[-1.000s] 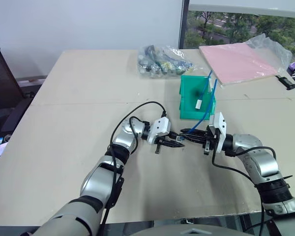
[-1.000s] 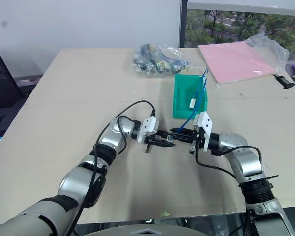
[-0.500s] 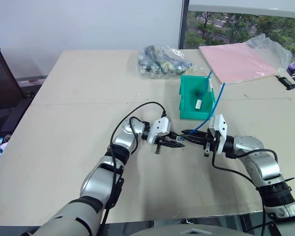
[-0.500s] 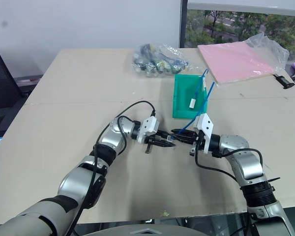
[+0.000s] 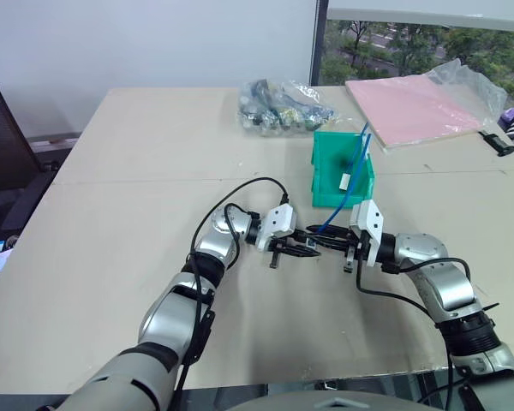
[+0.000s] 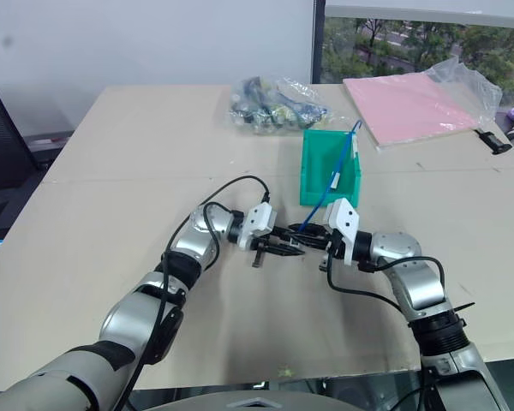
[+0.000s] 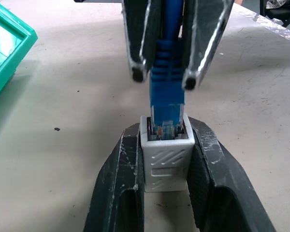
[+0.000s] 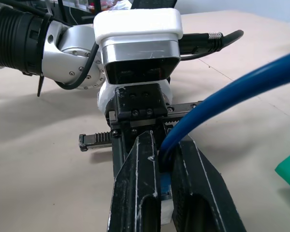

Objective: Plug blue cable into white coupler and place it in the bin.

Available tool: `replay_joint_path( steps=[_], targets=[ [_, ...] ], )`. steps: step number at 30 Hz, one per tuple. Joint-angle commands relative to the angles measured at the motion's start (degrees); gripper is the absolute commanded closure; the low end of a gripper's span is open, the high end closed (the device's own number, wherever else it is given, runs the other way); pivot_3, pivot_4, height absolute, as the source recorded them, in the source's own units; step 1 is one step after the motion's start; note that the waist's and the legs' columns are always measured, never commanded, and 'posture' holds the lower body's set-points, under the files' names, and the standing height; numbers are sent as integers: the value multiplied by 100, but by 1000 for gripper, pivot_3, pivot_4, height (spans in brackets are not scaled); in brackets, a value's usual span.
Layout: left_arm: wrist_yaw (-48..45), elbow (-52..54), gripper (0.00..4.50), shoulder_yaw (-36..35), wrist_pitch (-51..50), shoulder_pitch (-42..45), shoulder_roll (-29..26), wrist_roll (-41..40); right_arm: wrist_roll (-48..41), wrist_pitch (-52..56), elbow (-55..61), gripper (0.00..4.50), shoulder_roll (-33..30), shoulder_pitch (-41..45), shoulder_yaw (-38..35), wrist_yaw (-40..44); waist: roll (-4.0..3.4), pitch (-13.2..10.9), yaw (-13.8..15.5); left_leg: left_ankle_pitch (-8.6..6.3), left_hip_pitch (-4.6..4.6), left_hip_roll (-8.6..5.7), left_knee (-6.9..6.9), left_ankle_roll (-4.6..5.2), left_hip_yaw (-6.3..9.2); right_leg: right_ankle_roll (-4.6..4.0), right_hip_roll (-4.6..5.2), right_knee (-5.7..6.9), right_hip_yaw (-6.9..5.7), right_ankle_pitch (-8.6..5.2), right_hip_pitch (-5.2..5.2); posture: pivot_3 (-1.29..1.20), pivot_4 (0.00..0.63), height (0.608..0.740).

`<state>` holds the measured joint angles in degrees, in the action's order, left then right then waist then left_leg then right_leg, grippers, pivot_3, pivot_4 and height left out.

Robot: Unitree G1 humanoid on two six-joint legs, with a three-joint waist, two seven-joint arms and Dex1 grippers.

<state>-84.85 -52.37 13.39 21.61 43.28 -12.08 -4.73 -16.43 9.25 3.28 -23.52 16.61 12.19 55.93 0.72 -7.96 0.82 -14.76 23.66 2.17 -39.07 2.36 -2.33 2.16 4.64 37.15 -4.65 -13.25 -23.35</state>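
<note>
The blue cable has its plug end seated in the dark socket of the white coupler, low over the near middle of the bench, where the two end effectors meet tip to tip. The left end effector clamps the coupler between its two black fingers, one on each flat side, with the socket facing the other arm. The right end effector is closed on the cable, its fingers pinching the ribbed blue boot just behind the plug. From that grip the cable rises in an arc away from the robot and runs to the green bin, which stands just beyond the two end effectors and a little to the right; the cable's far end reaches up over the bin's tall back wall, and a small white piece shows beside the cable inside the bin. Farther off, to the left of the bin, lies a clear bag of bundled cables. At the far right of the bench rests a flat pink pad with a crumpled clear wrapper at its far corner.
</note>
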Motion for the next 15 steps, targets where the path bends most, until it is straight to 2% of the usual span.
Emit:
replay_joint_path(
  steps=[1, 10, 15],
  targets=[
    [-109, -33, 3935, 213, -95, -177, 60, 179, 361, 46, -406, 4500, -66, -145, 254, -61, 1, 1, -1, 0, -1, 0, 0, 0, 0, 0, 0, 1, 0, 0, 0, 0, 150, 728],
    [-95, -41, 3935, 208, -97, -163, 47, 183, 595, 380, -683, 4500, -320, -266, 638, 118, 2, 20, -4, 0, -10, 3, 0, 0, 14, -1, -2, 11, 6, 0, 1, 0, 150, 728],
    [-97, -28, 3935, 207, -102, -176, 41, 191, 453, 215, -684, 4500, -206, -159, 447, 74, 3, 44, -4, 0, -15, 4, 0, 0, 20, -1, -2, 16, 8, 0, 2, 0, 150, 728]
  ],
)
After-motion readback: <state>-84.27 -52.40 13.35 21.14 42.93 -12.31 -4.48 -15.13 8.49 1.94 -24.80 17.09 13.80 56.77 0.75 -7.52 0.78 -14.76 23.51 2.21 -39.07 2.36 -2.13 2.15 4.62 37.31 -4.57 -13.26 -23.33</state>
